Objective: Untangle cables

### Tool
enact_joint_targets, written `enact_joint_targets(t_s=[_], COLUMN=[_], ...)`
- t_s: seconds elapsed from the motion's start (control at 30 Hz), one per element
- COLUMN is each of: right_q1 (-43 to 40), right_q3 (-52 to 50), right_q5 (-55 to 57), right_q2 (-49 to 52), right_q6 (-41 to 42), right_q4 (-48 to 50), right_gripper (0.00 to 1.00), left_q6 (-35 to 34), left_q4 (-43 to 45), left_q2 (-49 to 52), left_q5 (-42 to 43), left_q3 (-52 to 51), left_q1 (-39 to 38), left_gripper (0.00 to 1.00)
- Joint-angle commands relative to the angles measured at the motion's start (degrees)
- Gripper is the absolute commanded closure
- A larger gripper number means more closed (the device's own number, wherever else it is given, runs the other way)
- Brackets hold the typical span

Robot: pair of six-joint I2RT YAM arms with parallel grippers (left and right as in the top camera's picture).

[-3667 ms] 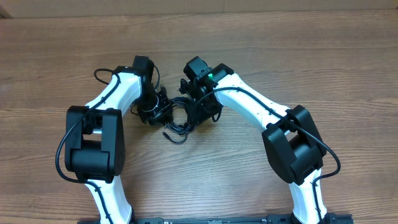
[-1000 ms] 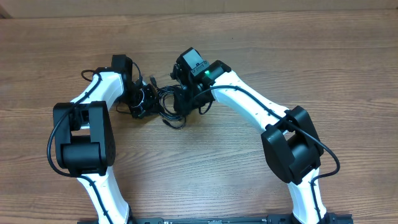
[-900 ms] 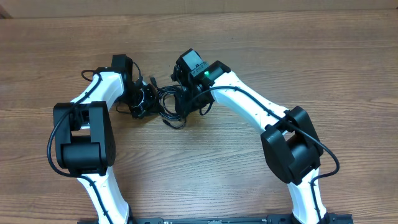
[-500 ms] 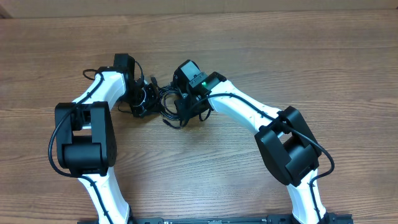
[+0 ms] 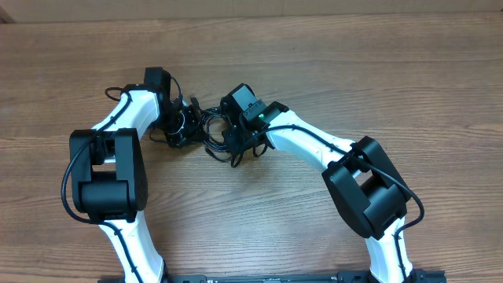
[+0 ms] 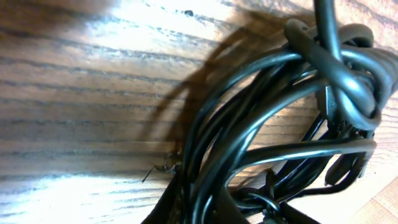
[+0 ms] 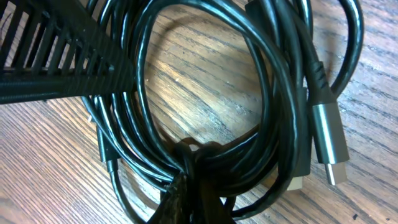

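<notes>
Wooden table — brown, with streaked grain.
Fills nearly the whole overhead view; paler tan strip past the far edge; bright glare on the wood up close.

The cables are glossy black all over, catching pale highlights along their curves. One plug has a brushed silver metal tip on a black sleeve. The table is mid-brown wood with darker, streaky grain lines. The left arm and right arm are white with black joints and black wiring. A small green light glows on the right arm's wrist.
</notes>
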Motion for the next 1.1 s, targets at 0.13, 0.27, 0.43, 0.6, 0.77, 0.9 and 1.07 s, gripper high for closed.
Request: enact_joint_targets(t_s=[0.13,0.27,0.43,0.6,0.77,0.9,1.07], right_q1=[-0.15,-0.15,-0.57,-2.62,-5.79,-8.22,-9.75], right_q3=[5.11,5.09,5.03,4.79,4.79,4.79,4.79], right_q5=[-7.58,-12.31,-16.72,-22.12,-28.35,-33.33,-38.14], right_q2=[1.57,1.60,1.60,1.60,1.60,1.60,1.60], right_q6=[2.29,7.50,11.96,14.82,16.81,16.81,16.76], right_q4=[-4.15,-3.74,-3.28,-2.38,-1.90,-1.05,0.87], right_gripper=[0.96,0.96,0.96,0.96,0.96,0.96,0.96], left_q6=[0.74,0.76,0.74,0.76,0.76,0.79,0.81], left_q4=[0.81,0.83,0.85,1.03,0.85,0.74,0.24], left_q2=[1.53,1.53,1.53,1.55,1.55,1.55,1.55], left_q5=[-4.55,-4.61,-8.04,-10.95,-14.67,-17.90,-19.69], left_q3=[-0.52,-0.52,-0.55,-0.63,-1.25,-2.19,-2.19], left_q1=[-0.52,-0.81,-1.51,-3.02,-5.29,-7.65,-8.13], left_gripper=[0.28,0.25,0.30,0.65,0.69,0.86,0.91])
